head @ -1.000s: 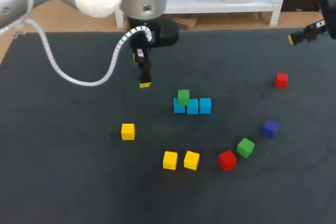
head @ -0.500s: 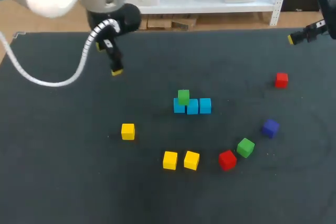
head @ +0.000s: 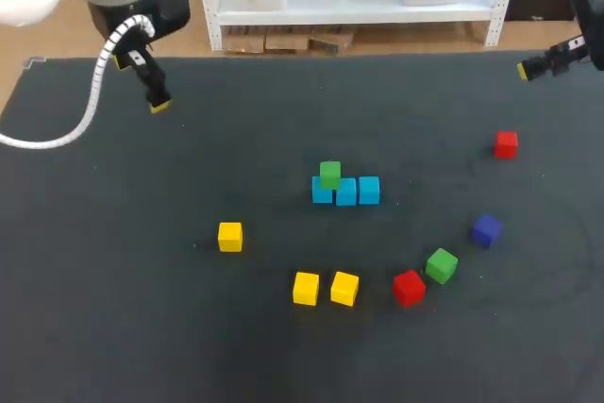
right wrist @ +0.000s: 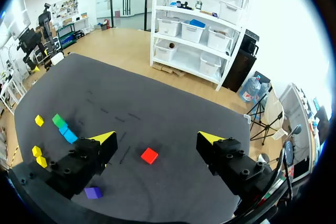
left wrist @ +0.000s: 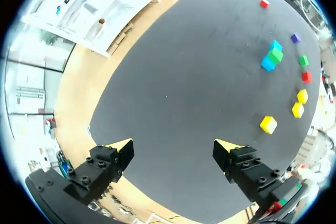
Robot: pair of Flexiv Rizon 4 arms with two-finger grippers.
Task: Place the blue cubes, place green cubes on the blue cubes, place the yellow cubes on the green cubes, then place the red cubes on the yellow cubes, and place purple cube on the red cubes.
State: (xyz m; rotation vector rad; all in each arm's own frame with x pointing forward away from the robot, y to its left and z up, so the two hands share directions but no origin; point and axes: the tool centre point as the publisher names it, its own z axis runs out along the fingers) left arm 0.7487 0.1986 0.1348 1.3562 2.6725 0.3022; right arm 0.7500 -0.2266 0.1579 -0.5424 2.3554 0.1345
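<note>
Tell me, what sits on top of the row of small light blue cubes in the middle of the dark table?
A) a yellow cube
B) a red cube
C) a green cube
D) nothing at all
C: in the head view a single small green cube rests on the left end of the row of three light blue cubes.

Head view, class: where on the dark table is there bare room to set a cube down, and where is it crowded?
Bare: the dark table from the left end effector down past the lone yellow cube. Crowded: between the row of light-blue cubes and the near red cube, loose green cube and purple cube.
</note>
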